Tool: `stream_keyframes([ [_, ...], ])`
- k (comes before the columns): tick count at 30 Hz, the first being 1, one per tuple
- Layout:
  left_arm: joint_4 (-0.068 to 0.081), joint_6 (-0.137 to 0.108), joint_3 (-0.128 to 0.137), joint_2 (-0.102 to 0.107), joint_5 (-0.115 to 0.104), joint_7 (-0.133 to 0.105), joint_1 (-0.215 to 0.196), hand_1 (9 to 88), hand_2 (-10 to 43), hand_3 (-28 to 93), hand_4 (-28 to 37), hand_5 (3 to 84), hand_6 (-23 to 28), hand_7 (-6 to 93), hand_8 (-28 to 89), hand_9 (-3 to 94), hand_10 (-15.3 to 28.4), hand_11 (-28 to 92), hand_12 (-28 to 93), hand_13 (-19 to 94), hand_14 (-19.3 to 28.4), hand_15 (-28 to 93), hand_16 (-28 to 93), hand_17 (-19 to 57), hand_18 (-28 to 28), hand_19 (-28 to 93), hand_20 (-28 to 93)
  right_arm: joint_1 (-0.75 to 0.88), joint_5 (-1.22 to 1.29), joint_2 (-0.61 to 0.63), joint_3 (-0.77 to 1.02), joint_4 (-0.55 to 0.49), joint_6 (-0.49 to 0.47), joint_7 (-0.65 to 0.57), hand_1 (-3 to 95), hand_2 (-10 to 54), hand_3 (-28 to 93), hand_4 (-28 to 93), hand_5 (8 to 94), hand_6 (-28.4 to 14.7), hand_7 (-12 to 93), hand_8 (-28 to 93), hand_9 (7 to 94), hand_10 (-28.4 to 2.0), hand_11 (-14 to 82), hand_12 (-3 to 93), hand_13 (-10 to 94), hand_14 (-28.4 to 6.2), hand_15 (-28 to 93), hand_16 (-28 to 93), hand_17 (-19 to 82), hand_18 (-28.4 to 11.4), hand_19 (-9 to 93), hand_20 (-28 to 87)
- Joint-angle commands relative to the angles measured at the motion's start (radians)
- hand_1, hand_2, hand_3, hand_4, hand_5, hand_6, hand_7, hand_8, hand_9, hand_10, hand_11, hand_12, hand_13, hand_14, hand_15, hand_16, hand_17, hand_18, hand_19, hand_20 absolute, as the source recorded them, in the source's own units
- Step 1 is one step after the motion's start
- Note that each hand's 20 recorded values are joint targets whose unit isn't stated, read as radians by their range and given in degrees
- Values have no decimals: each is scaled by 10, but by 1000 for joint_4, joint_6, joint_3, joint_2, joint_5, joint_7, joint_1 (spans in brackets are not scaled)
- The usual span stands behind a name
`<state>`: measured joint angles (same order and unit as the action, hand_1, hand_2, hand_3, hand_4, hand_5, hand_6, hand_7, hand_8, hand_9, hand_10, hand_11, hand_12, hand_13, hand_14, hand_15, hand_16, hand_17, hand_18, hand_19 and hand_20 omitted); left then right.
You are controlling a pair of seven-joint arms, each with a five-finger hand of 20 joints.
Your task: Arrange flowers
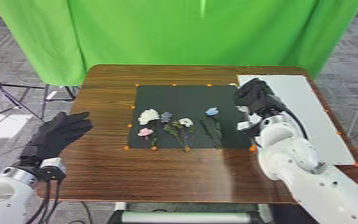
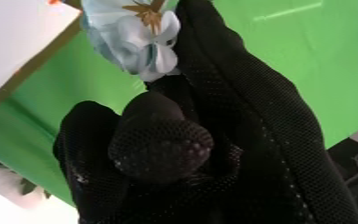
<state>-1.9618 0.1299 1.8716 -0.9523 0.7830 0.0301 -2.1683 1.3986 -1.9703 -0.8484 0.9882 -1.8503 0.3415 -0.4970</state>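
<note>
My right hand [image 1: 257, 94] is over the seam between the black mat [image 1: 186, 97] and the white board [image 1: 293, 95]. In the right wrist view, the right hand [image 2: 171, 142] has curled fingers and a pale blue-white flower [image 2: 138, 42] at their tips; its stem is partly hidden. On the mat's left half lie a large white flower [image 1: 149, 116], a pink flower [image 1: 145, 132], a grey-blue flower [image 1: 166, 117] and a small white flower [image 1: 186, 122]. A blue flower [image 1: 212, 111] lies farther right. My left hand [image 1: 58, 132] is open beside the table's left edge, away from the flowers.
Small orange markers dot the borders of the mat and board. Behind the brown table [image 1: 184, 172] hangs a green curtain [image 1: 180, 37]. Tripod legs stand on the floor at the left. My right forearm crosses the board's near part.
</note>
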Motion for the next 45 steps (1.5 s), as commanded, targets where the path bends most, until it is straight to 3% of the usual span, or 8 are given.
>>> stream_keyframes([
  [1, 4, 14, -5, 0, 0, 7, 0, 226, -16, 618, -224, 446, 48, 102, -47, 427, 138, 191, 155, 316, 182, 127, 59, -3, 143, 83, 151, 39, -68, -18, -49, -4, 17, 17, 704, -95, 521, -127, 805, -1, 157, 85, 809, -121, 21, 292, 914, -5, 630, 305, 649, -123, 932, 577],
  [13, 7, 19, -6, -3, 5, -1, 2, 230, -17, 621, -222, 468, 9, 120, -57, 427, 137, 190, 156, 316, 182, 128, 59, -3, 143, 83, 151, 36, -148, -29, -103, 39, 60, 54, 693, -95, 530, -135, 800, 7, 164, 79, 806, -117, 20, 291, 912, -7, 630, 307, 646, -125, 932, 578],
  [23, 8, 21, -7, -5, 3, -1, 3, 231, -16, 620, -221, 465, 13, 116, -58, 427, 137, 190, 156, 315, 182, 127, 59, -3, 142, 81, 151, 40, -182, -35, -111, 88, 72, 58, 686, -95, 535, -140, 796, 11, 166, 70, 799, -110, 17, 290, 902, -12, 630, 309, 637, -127, 932, 575],
  [38, 7, 27, -4, -5, 3, 3, 4, 230, -19, 622, -220, 461, 19, 112, -54, 426, 136, 189, 156, 315, 181, 125, 60, -3, 142, 81, 152, 65, -150, -24, -83, 69, 10, 65, 641, -95, 520, -114, 792, 9, 169, 57, 781, -111, 28, 265, 897, -19, 622, 306, 626, -137, 932, 555],
  [45, 3, 31, 3, -9, 6, 7, -9, 229, -21, 623, -215, 460, 19, 113, -55, 426, 136, 188, 156, 314, 181, 125, 61, -4, 142, 81, 152, 68, -125, -24, -78, 63, -15, 70, 589, -95, 487, -83, 779, 3, 155, 61, 749, -118, 99, 189, 890, -23, 620, 305, 619, -142, 932, 551],
])
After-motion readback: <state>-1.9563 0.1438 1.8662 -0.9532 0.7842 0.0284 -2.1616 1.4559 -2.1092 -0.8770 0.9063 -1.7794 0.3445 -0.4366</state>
